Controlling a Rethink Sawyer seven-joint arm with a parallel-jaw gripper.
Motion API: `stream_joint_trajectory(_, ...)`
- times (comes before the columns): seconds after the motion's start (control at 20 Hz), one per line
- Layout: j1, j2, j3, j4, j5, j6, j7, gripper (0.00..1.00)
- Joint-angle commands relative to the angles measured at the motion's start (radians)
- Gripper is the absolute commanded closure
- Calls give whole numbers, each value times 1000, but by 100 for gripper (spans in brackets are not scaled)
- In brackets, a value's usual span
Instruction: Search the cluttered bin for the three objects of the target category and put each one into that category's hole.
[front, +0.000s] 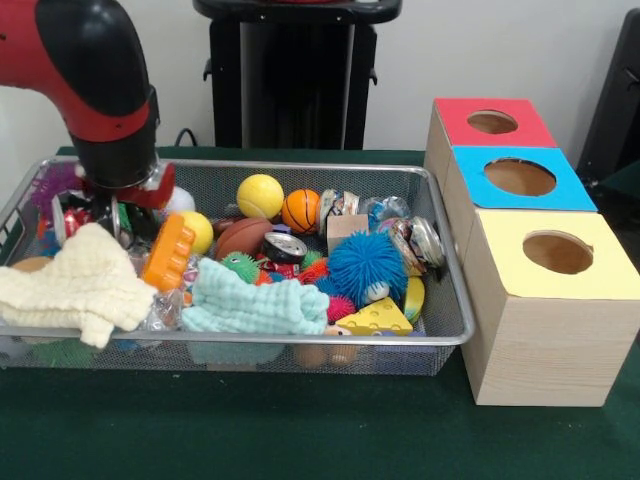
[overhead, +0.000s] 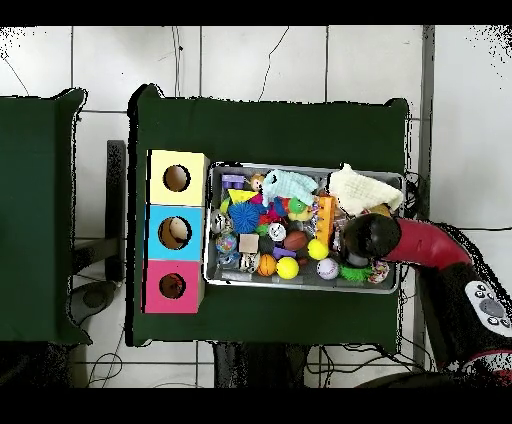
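End effector (front: 118, 185): lowered into clutter at 9 o'clock end of wire bin (front: 440, 250) in front view; opening and contents cannot be told, hidden by clutter. Yellow ball (front: 260, 196), basketball (front: 300, 210), football (front: 243, 238): near bin centre. Three holed boxes (front: 535, 290): at 3 o'clock, on green tabletop (front: 300, 430).

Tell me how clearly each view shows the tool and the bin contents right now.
Front view: evenly lit, the toys in the mesh bin read sharply, but the clutter hides the tool's fingertips. Overhead view: the toys are small and hard to separate, and the arm covers the tool there.
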Motion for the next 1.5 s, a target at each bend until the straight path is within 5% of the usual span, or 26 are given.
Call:
stream_joint_trajectory(0.05, 5, -29, 127, -249, -61, 96, -343, 100)
stream_joint_trajectory(0.45, 5, 22, 184, -349, -98, 189, -424, 100)
stream_joint_trajectory(1.05, -28, 150, 217, -395, -99, 126, -458, 100)
stream_joint_trajectory(1.5, -51, 133, 164, -172, -110, -58, -259, 100)
